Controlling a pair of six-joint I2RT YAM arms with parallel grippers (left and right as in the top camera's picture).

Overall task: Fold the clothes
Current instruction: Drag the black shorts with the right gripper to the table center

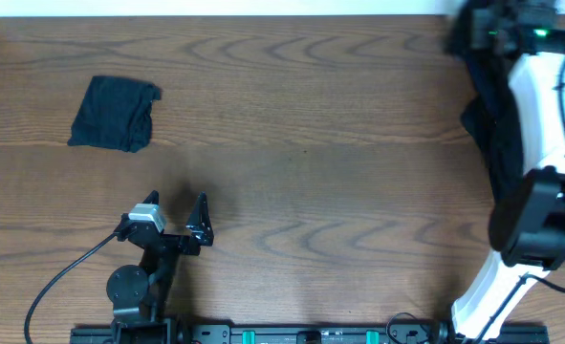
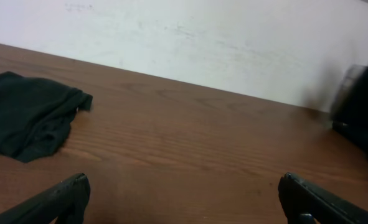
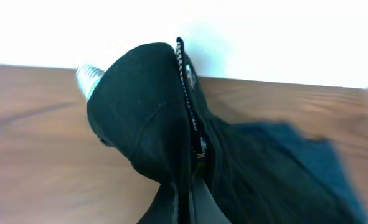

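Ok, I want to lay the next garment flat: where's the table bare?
The brown wooden table is bare across its middle, between the small folded dark cloth, the open left claw and the black zippered garment. The right edge is crowded.

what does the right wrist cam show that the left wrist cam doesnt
Only right wrist: a black garment up close, its zipper, and navy cloth beside it. Only left wrist: a small dark garment lying on the table, the open left fingers, and an unclear dark blur at its right edge. Both: wooden table, white wall.
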